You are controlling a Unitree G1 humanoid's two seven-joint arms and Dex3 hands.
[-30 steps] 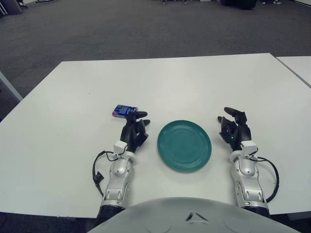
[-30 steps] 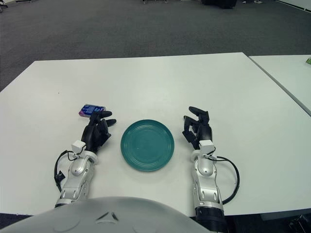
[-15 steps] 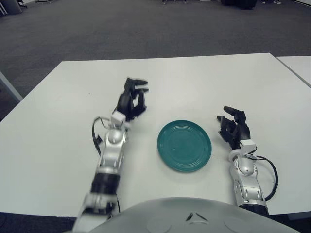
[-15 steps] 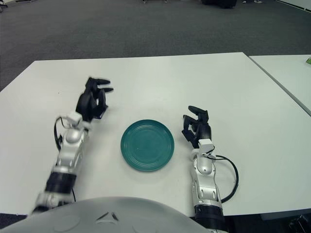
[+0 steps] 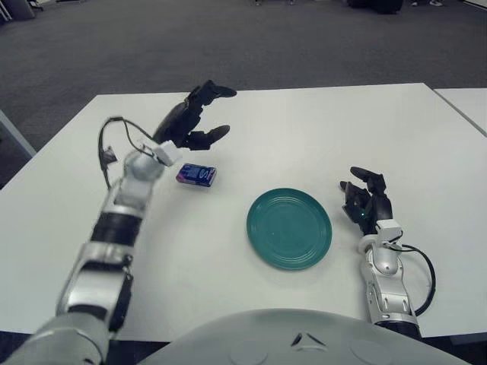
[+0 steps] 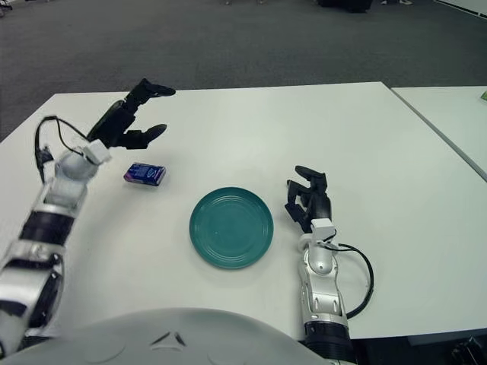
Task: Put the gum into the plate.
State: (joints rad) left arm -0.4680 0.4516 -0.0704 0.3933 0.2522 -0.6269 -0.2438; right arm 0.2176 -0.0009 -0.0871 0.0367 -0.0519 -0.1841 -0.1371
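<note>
The blue gum pack (image 5: 196, 175) bears print, but none of it is legible.

one gum pack (image 5: 196, 176), one green plate (image 5: 289, 228), one white table (image 5: 319, 129), two hands

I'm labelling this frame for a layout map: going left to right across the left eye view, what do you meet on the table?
Left robot hand, raised with its fingers spread → gum pack → green plate → right robot hand, parked on the table.
</note>
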